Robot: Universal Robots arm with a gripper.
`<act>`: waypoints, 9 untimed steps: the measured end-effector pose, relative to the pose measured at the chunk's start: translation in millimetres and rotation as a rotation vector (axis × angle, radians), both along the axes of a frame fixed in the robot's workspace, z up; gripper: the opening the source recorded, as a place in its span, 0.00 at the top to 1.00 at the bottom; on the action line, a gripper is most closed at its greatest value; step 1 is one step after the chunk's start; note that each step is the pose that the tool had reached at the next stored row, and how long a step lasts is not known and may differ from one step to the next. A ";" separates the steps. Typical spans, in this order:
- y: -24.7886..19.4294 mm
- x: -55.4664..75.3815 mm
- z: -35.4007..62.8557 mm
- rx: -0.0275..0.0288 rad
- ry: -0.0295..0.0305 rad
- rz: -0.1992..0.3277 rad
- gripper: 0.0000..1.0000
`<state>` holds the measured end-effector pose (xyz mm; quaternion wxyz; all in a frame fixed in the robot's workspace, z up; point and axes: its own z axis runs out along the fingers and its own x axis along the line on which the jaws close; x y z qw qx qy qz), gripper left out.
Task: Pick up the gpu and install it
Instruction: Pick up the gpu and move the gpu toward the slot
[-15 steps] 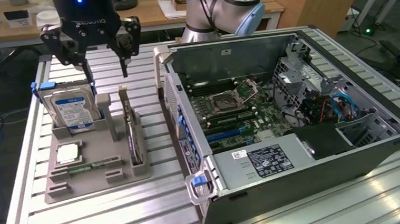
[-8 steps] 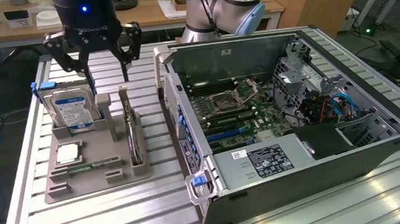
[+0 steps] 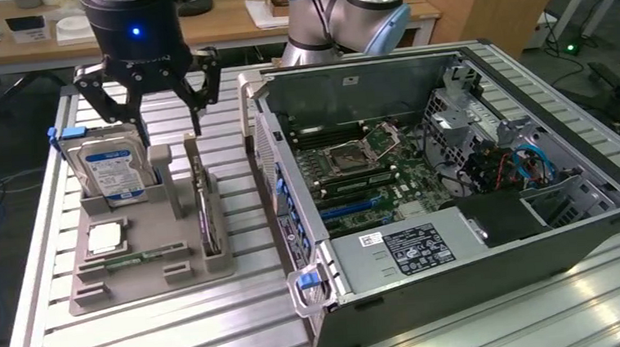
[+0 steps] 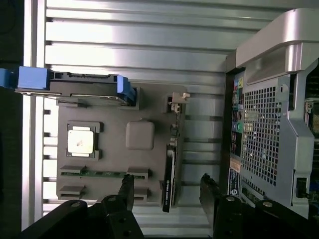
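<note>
The thin dark gpu card [image 3: 208,221] standing edgewise is judged light, stiff and fragile, best pinched across its top edge by the wide-open, empty fingers [image 4: 125,189].

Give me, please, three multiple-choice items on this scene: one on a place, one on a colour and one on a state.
1. Where is the gpu?
A) on edge in the grey holder tray
B) flat on the floor
C) inside a drawer

2. What colour are the rails on the hard drive?
A) red
B) blue
C) yellow

3. How is the hand?
A) shut on the gpu
B) shut on the hard drive
C) open, holding nothing

Answers:
1 A, the card stands in a slot of the tray.
2 B, blue tabs show at the drive's ends.
3 C, its fingers stand apart above the tray.
</note>
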<state>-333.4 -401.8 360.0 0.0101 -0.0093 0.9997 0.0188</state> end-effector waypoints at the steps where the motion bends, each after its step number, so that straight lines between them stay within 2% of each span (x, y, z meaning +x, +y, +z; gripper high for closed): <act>1: -0.5 0.0 -1.6 -0.0007 0.0000 0.000 0.35; 9: -1.3 1.2 -16.1 -0.0011 0.0001 0.000 0.35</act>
